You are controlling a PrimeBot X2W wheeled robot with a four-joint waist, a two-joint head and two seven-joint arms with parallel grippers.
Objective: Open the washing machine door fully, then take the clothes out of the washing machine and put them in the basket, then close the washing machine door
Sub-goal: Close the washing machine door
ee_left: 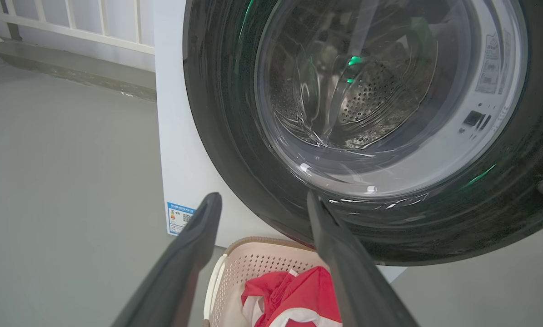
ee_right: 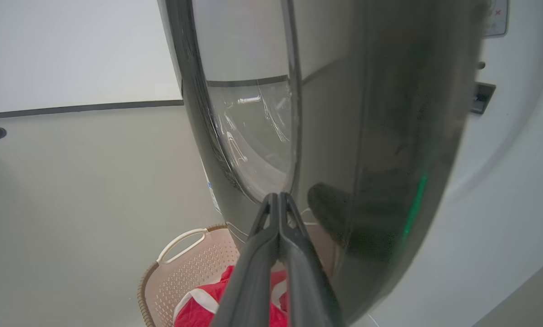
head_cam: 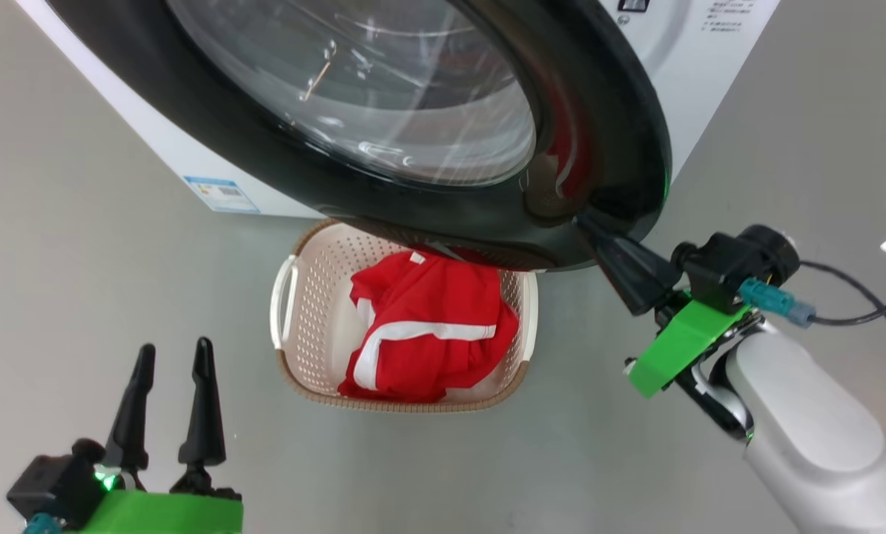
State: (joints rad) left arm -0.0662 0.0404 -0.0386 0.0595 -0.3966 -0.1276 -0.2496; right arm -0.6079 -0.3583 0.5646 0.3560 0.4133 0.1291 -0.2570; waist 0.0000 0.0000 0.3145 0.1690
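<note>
Smooth grey floor [head_cam: 79, 259]. Our shiny round washing machine door [head_cam: 620, 148] hangs over the holey basket [head_cam: 316, 311] of red clothes [head_cam: 435, 334]. Our right gripper [head_cam: 587, 221], pinched shut, touches its rim; our left gripper [head_cam: 175, 347] is wide open, empty.

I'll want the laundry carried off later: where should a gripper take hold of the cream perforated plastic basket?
Probably the white loop handle on the left side of the basket, approached from the left. It stands off the wall, leaving a graspable gap; the glossy black round door overhangs the far end.
</note>
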